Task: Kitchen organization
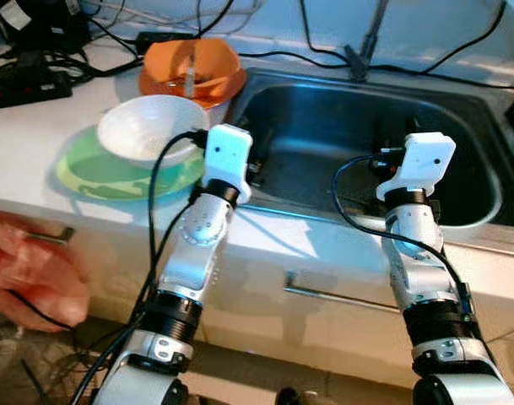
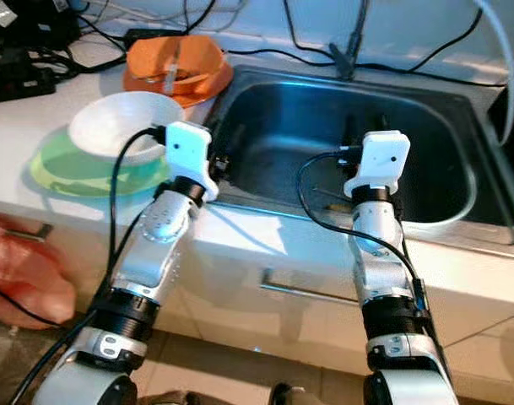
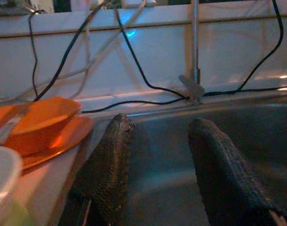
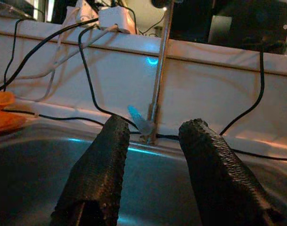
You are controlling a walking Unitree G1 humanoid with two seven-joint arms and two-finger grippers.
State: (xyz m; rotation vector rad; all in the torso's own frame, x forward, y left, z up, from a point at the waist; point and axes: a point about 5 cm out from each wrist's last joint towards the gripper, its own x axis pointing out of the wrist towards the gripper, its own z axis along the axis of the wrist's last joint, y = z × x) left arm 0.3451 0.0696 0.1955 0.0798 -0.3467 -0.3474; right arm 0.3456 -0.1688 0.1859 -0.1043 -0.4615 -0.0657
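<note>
A steel sink (image 1: 324, 110) lies in front of me, set into a pale counter. To its left a white bowl (image 1: 147, 126) rests on a green plate (image 1: 96, 179). Behind them an orange bowl (image 1: 208, 57) with a utensil (image 1: 190, 69) in it sits on an orange plate (image 1: 155, 84). My left gripper (image 3: 157, 127) hovers open over the sink's left front corner, close to the white bowl, holding nothing. Over the sink's front edge further right, my right gripper (image 4: 155, 125) is open and holds nothing, pointing at the faucet stem (image 4: 158, 70).
Black cables and a power strip (image 1: 20, 84) lie along the back of the counter. A reddish plastic bag (image 1: 29, 270) hangs below the counter at the left. A drawer handle (image 1: 341, 297) runs under the sink front.
</note>
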